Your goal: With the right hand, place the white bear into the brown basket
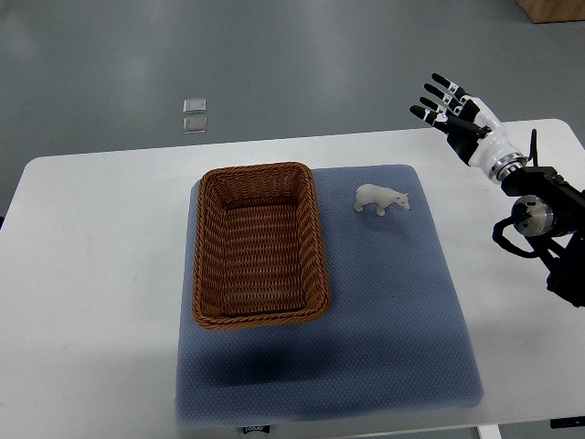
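You're looking down at a white table [101, 238] with a blue-grey mat [402, 311] lying across the middle of it. The brown basket [260, 244] is sitting on the left part of that mat, long side running away from you, and nothing is lying inside it. The white bear [381, 198] is standing upright on the mat just to the right of the basket's far corner, not touching it, with its head pointing toward the right edge.

Your right hand [454, 112] is hanging up near the far right edge of the table, well apart from the bear and off beyond the mat's corner. Its fingers [440, 97] are spreading out straight and pointing up-left, so it's wide open and gripping nothing. The arm is coming in from the right edge, with the black wrist joint [534, 218] showing below the hand.

On the grey floor past the table, two small clear squares [194, 115] are sitting one above the other.
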`<state>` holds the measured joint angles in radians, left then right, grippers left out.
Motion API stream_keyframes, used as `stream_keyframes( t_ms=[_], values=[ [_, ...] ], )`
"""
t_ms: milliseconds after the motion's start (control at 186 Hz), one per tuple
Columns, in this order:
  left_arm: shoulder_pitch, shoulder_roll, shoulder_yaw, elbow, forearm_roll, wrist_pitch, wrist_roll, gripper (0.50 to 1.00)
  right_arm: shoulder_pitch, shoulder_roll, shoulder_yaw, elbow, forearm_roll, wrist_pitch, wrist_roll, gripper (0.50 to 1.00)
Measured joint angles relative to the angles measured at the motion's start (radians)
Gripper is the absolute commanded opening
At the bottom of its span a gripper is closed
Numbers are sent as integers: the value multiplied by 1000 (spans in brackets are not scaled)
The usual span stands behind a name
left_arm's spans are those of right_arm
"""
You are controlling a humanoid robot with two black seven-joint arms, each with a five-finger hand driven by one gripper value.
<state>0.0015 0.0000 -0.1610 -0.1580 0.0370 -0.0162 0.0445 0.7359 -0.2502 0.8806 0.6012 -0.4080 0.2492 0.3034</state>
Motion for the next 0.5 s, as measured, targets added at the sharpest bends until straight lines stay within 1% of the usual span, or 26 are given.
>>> stream_keyframes(
  t_ms=[189,501],
  values=[
    [0,0,0,0,0,0,0,1000,2,-2,-2,0,-1,-1,-1,928],
    [0,0,0,0,0,0,0,1000,12,-17,-23,6,-20,22,-3,928]
  ],
)
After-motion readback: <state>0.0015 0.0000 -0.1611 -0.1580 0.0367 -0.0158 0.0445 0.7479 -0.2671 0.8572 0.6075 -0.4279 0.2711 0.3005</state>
